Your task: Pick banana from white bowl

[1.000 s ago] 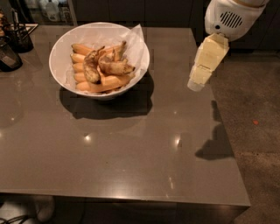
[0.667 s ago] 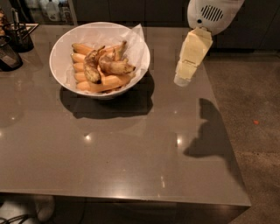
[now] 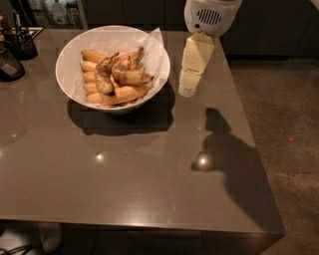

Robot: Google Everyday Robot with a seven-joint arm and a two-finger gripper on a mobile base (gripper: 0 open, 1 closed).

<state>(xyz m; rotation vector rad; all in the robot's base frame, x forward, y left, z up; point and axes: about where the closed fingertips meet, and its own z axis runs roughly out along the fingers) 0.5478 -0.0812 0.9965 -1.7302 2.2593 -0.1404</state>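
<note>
Grey-brown and glossy, the worktop (image 3: 124,174) fills most of the frame and carries a few small glints of light. Toward the upper left stands the white bowl (image 3: 64,69), round with flaring sides. It is lined with crinkled white paper (image 3: 155,44), and one corner of the paper sticks up over the right rim. Inside lies a heap of bananas (image 3: 118,93), with yellow ones along the left and bottom and some brown-spotted ones piled on top in the middle.

The tool (image 3: 188,88) hangs at upper centre-right, just beside the bowl's right rim and apart from it. It is cream-coloured and points down toward the worktop. It carries nothing; whether it is wide or narrow I cannot tell. Above it sits the arm's white housing (image 3: 212,15) with a vent grille.

The arm's dark shadow (image 3: 229,159) lies on the worktop at right centre. Small dark containers (image 3: 11,62) stand at the upper left edge.
</note>
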